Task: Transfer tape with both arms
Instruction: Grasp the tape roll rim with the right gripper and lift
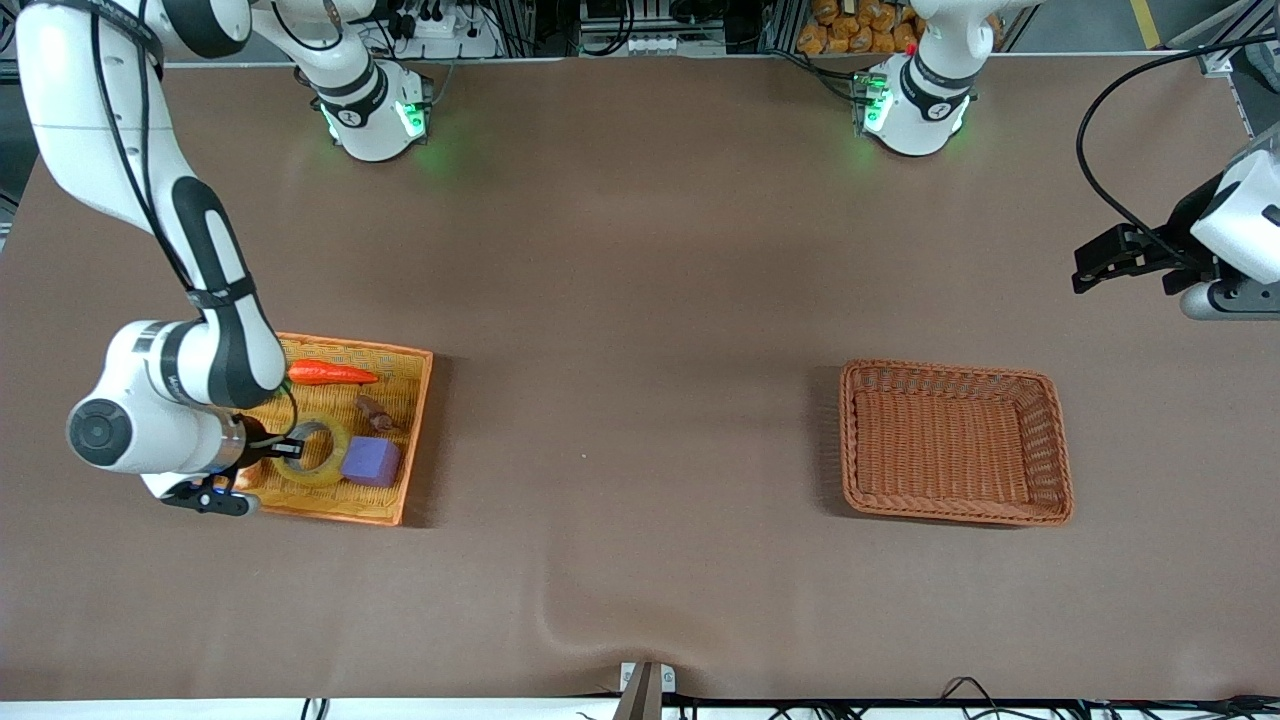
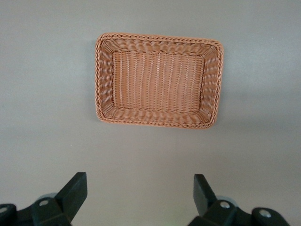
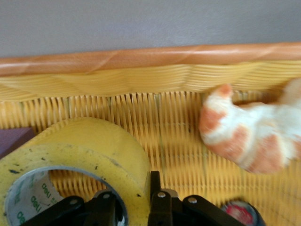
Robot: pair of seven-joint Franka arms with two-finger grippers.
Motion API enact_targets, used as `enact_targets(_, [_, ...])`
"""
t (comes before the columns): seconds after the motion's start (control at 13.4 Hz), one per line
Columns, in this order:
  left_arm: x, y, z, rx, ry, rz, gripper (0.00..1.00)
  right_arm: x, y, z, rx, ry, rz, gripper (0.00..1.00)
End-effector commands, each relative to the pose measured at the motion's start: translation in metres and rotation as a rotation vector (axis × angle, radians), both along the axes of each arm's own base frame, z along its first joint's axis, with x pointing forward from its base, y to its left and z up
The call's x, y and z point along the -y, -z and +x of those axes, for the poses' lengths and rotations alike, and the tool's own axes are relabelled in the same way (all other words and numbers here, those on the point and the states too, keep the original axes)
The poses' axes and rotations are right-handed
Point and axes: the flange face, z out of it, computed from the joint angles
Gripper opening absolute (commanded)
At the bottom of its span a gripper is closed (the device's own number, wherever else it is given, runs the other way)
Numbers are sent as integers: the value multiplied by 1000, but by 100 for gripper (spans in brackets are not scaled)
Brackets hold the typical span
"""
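The tape (image 1: 318, 456), a yellowish ring with a grey-white core, lies in the orange wicker tray (image 1: 415, 440) at the right arm's end of the table. My right gripper (image 1: 285, 443) is shut on the tape's wall. In the right wrist view, one finger is inside the core and one outside the tape (image 3: 94, 146), with the gripper (image 3: 134, 193) low in the tray (image 3: 141, 59). My left gripper (image 1: 1090, 270) waits open and empty in the air at the left arm's end. Its wrist view shows its spread jaws (image 2: 140, 193) over bare table.
An orange carrot (image 1: 332, 374), a small brown object (image 1: 374, 413) and a purple cube (image 1: 371, 462) share the tray with the tape. The cube (image 3: 11, 139) touches the tape. An empty brown wicker basket (image 1: 1045, 450) stands toward the left arm's end (image 2: 159, 38).
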Motion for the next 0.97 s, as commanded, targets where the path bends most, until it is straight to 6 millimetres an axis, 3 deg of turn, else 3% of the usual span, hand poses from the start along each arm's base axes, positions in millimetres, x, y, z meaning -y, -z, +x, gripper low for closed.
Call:
enact_targets(0.0, [3,-6,-2,12,10,-10,100,4,-54,-7,12,-22,11,0])
enact_targets(0.22, [10,-17,-12,12,14,-1,100,-1,-88,-10,19,-25,20,0])
enact_targets(0.45, [8,-19,-13,12,30,-1,100,-46,-106,-10,21,-32,64,0])
enact_targets(0.6, [6,-19,-12,14,27,-1,100,-97,-117,-14,25,5,56,0])
enact_targets(0.74, [8,-17,-11,11,28,-2,100,-166,-122,-18,38,55,35,0])
enact_targets(0.89, [7,-17,-11,11,28,-2,100,-248,-117,-30,50,108,-1,0])
